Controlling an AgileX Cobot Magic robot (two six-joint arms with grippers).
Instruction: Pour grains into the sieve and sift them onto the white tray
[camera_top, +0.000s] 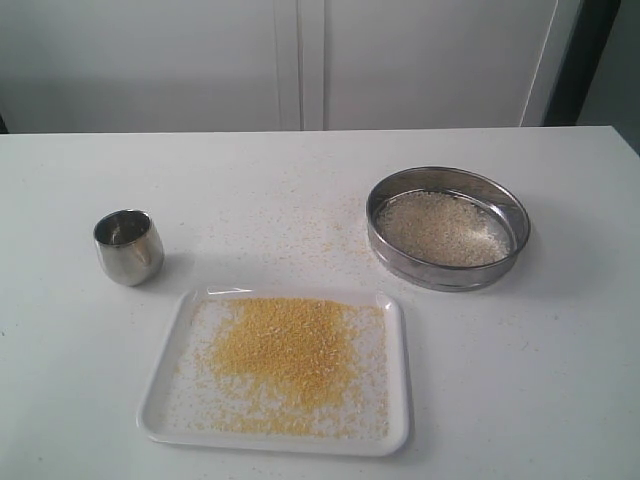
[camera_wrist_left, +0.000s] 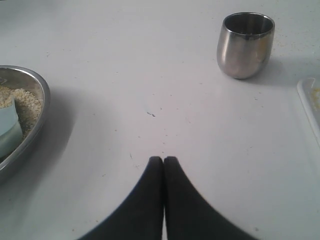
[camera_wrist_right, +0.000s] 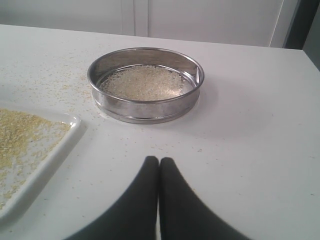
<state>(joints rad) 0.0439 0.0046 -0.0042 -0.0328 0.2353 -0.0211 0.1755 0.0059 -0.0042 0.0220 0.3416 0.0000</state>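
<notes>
Since the small steel cup (camera_top: 128, 245) stands upright and seems empty at the left of the table (camera_top: 80, 400), the pouring looks done. At the middle front, the white tray (camera_top: 280, 443) carries the fine yellow grains (camera_top: 285, 350), heaped at its centre and thinner toward the rim, so the sifting appears complete too. To the right and apart from the tray, the sieve (camera_top: 440, 275) sits flat on the table. It holds the coarser whitish grains (camera_top: 445, 228) on its mesh, probably parked there to leave the tray uncovered. Stray yellow specks dot the table between the 2.

No gripper shows in the exterior view. Only the left wrist view shows the left gripper (camera_wrist_left: 163, 162), its 2 fingers pressed together on nothing above bare table. That view also shows a metal bowl (camera_wrist_left: 45, 97) with grains and a pale blue scoop (camera_wrist_left: 9, 127), which the exterior view misses. The right wrist view shows the right gripper (camera_wrist_right: 158, 162), likewise closed and empty, facing the sieve.
</notes>
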